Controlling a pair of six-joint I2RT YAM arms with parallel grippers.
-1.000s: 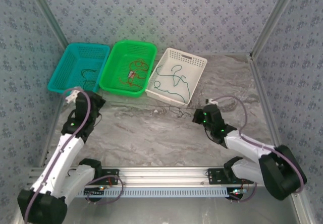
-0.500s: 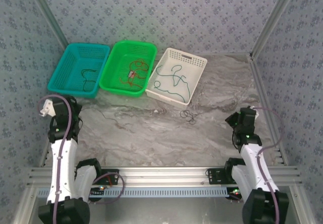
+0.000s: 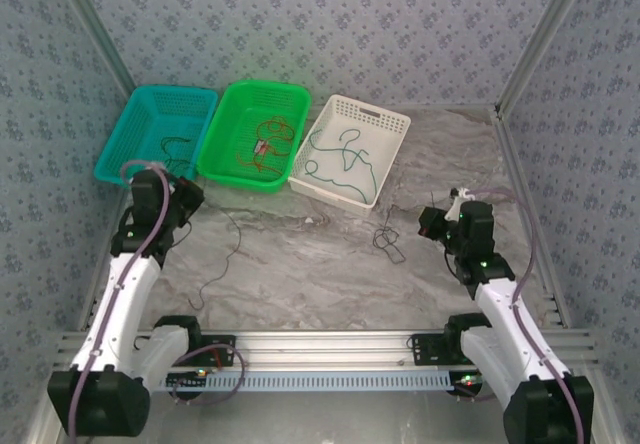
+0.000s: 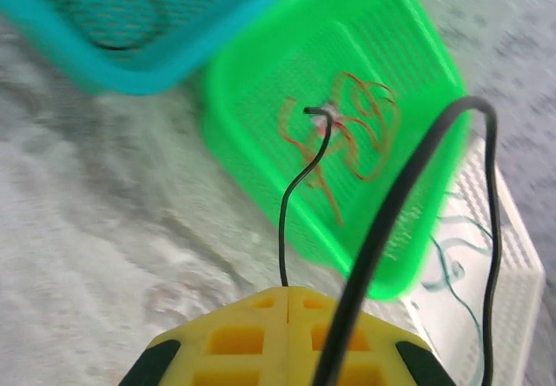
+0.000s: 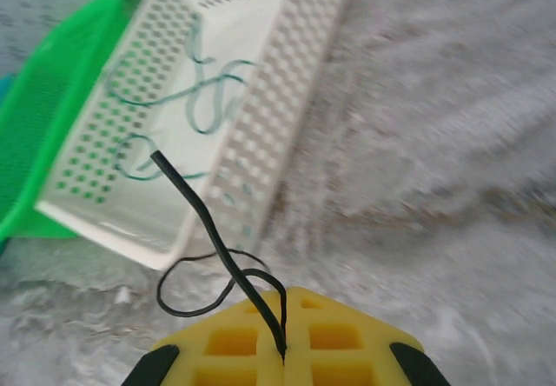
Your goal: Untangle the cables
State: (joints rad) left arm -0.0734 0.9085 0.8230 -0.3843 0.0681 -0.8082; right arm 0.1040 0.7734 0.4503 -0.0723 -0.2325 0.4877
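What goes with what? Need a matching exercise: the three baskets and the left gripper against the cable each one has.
1. teal basket
2. green basket
3. white basket
4. left gripper

A. red cable lying inside
B. pinched black cable, jaws shut on it
C. green cable lying inside
D. loose black cable lying inside

Pairs: 1-D, 2-A, 3-C, 4-B.

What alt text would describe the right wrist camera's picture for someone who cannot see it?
The right gripper, yellow, is shut on a thin, looping black cable over a grey marbled table. Beyond lie a white basket holding a green cable and a green basket.
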